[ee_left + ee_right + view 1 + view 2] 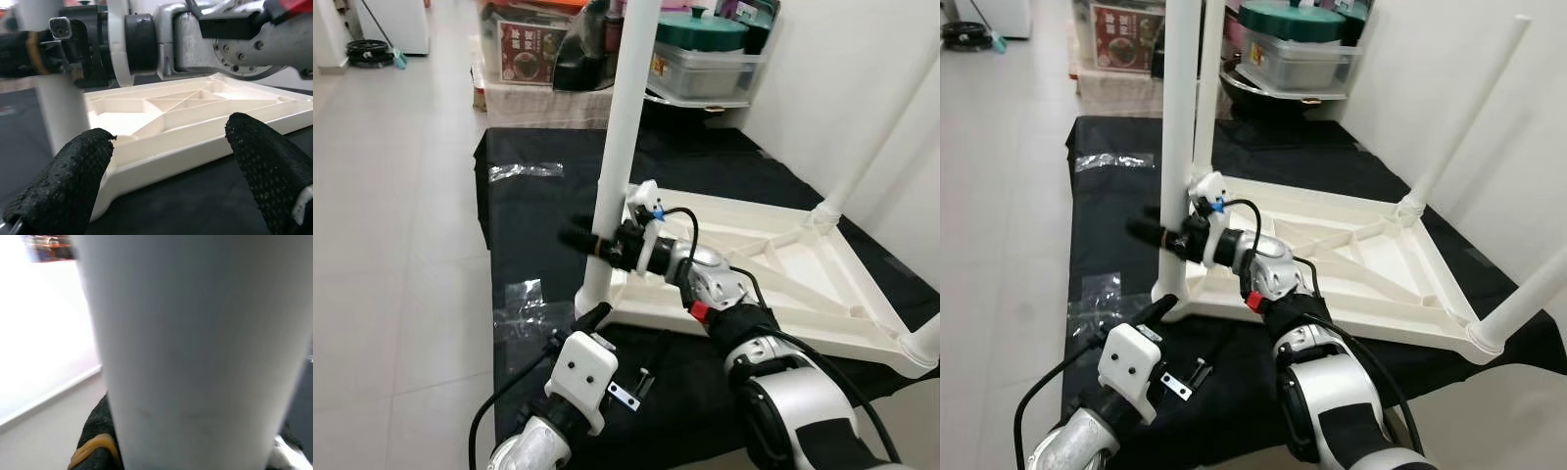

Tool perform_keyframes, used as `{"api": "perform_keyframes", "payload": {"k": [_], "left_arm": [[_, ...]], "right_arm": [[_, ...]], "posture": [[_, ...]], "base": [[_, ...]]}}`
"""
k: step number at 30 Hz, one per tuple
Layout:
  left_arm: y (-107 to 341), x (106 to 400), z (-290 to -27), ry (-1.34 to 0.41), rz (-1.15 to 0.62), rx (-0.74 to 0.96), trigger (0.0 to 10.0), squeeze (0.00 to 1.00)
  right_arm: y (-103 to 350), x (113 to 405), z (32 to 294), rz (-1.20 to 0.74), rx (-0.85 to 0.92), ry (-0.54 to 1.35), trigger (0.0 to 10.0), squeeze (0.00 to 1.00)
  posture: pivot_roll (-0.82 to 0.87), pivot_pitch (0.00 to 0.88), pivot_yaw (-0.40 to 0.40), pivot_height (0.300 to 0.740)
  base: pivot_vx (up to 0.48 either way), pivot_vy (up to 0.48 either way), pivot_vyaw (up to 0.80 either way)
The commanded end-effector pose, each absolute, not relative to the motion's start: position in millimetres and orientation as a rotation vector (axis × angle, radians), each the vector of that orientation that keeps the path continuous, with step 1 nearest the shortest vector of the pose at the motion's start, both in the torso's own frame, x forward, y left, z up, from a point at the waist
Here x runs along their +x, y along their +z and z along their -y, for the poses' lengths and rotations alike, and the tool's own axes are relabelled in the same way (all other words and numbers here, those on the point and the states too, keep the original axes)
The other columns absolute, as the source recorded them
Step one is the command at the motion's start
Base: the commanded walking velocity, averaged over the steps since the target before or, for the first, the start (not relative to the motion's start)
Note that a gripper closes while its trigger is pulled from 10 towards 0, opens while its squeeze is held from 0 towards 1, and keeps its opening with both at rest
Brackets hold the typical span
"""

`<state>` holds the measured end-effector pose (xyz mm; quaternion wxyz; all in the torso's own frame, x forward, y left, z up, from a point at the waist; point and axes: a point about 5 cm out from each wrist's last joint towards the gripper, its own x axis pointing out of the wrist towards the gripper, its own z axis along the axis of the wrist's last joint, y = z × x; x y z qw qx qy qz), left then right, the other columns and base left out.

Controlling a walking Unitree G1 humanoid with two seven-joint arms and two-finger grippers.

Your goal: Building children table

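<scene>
Tabletop (773,264) lies upside down on the black cloth (538,225), legs pointing up; your right gripper (592,241) is clamped around the near corner leg (622,147), apparently seating it. Your left gripper (166,176) hovers spread open just beside that corner, so next press or twist the leg fully home.

The white table leg (622,127) stands mid-frame with the right gripper (592,242) around it, blocking the centre. The left gripper is at lower centre. Bare black mat (524,211) at left offers open passage.
</scene>
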<state>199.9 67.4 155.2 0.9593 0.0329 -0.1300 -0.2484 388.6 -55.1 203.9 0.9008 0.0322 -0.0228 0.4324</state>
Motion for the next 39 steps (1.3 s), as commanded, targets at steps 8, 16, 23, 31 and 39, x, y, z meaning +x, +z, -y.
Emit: {"api": "perform_keyframes", "payload": {"k": [8, 16, 23, 31, 39], "left_arm": [[153, 200, -69, -0.498, 0.257, 0.065, 10.0, 0.00], [152, 200, -69, -0.498, 0.250, 0.070, 10.0, 0.00], [150, 200, -69, -0.499, 0.244, 0.072, 10.0, 0.00], [149, 200, -69, -0.504, 0.236, 0.071, 10.0, 0.00], [149, 200, -69, -0.505, 0.233, 0.071, 10.0, 0.00]], "right_arm": [[157, 400, 127, -0.161, 0.019, 0.022, 0.0, 0.00], [147, 387, 135, -0.158, 0.105, -0.272, 0.0, 0.00], [162, 384, 134, -0.081, 0.148, -0.396, 3.9, 0.00], [182, 387, 134, 0.072, 0.115, -0.335, 10.0, 1.00], [189, 397, 145, 0.102, 0.172, -0.064, 10.0, 0.00]], "posture": [[0.10, 0.039, -0.143, 0.740], [0.11, 0.036, -0.141, 0.740], [0.10, 0.032, -0.140, 0.740], [0.10, 0.026, -0.136, 0.740], [0.10, 0.026, -0.138, 0.740]], "base": [[0.000, 0.000, 0.00], [0.000, 0.000, 0.00], [0.000, 0.000, 0.00], [0.000, 0.000, 0.00], [0.000, 0.000, 0.00]]}}
